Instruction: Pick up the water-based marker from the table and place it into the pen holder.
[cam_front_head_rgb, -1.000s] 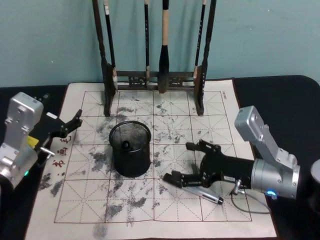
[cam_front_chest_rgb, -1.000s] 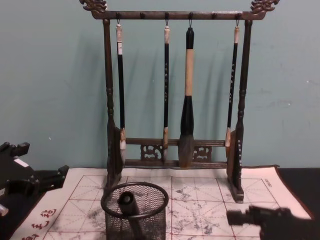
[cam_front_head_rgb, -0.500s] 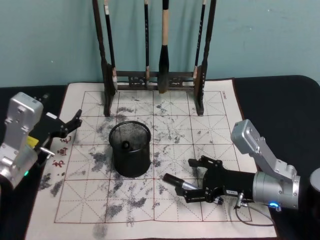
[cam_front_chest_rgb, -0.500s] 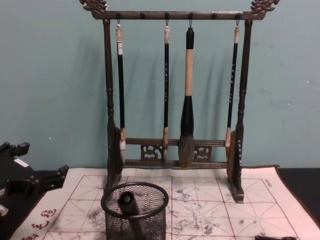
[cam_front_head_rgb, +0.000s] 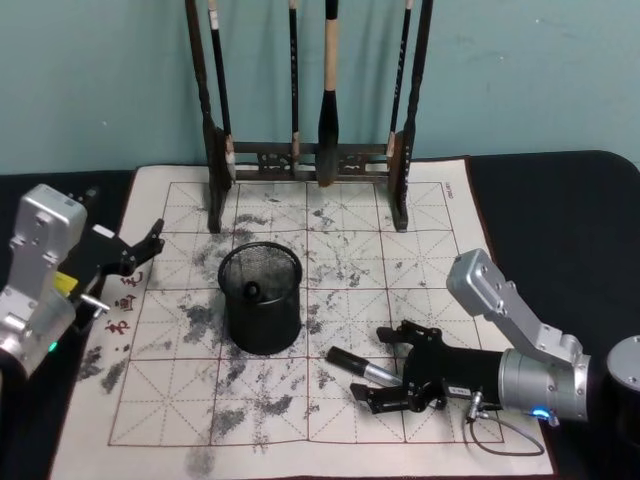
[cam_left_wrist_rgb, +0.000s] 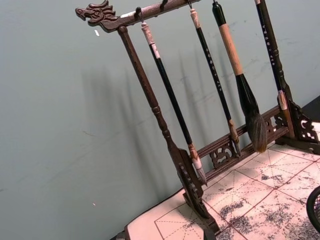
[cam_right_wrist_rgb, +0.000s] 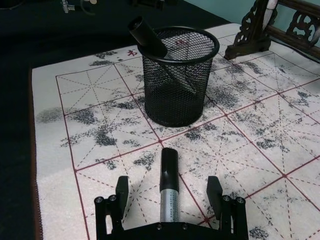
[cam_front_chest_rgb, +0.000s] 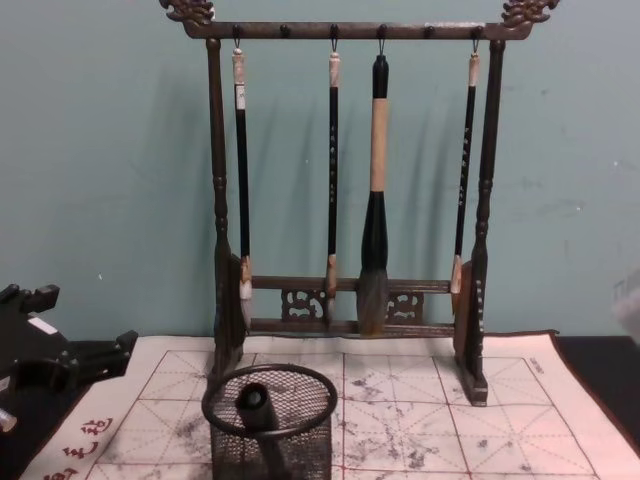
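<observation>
1. Ink-blotched mat is carrying everything; left gripper is idling far off.
2. Right gripper is hovering spread open, marker lying flat between its jaws, ungripped.
3. Pen holder is waiting just ahead; grasp, lift, drop are remaining.

Table: black
Mat: gridded, ink-stained, on table
Rack: upright at mat's far edge
Brushes: four, hanging from rack
Wall: teal
</observation>
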